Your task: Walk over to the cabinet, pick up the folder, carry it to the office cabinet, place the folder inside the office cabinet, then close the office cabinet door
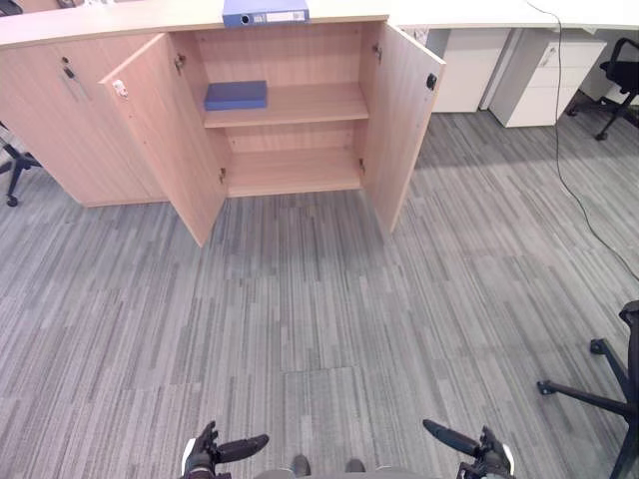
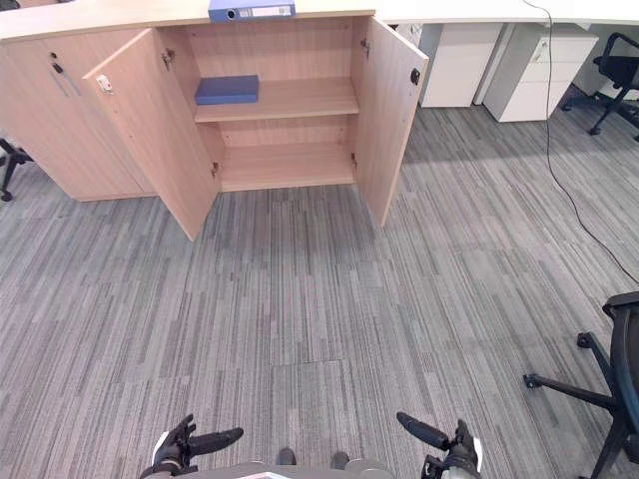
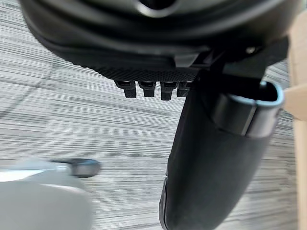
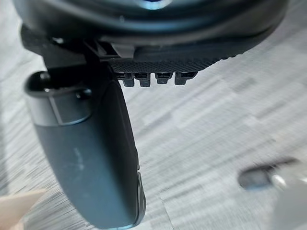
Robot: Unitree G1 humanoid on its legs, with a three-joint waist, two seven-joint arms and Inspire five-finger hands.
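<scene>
The task is at its first step, the walk to the cabinet (image 1: 290, 60); nothing is picked up yet. The left hand (image 1: 215, 451) and the right hand (image 1: 469, 449) hang low at the near edge of the eye views, each with fingers loose, thumb stretched inward, and nothing held; the wrist views agree, with bare carpet (image 1: 300, 299) past the fingers.

The blue folder (image 1: 265, 14) lies flat on the cabinet's top, above the open compartment, its spine toward the robot; a second flat blue item (image 1: 236, 95) rests on the left part of the upper shelf inside, and I cannot tell whether it is a folder or a book. The lower shelf is bare.

The left door (image 1: 165, 135) and the right door (image 1: 404, 110) both swing out toward the robot; the folder sits well apart from the hands, across a broad stretch of carpet. The next move, as I judge it, calls for a straight walk forward that stops between the two door edges, near enough to reach the top without knocking either leaf.

An office chair (image 1: 599, 389) stands at the right, its base spread on the carpet just off the path; another chair (image 1: 619, 70) and white drawer units (image 1: 539, 75) sit far right, out of the way.
</scene>
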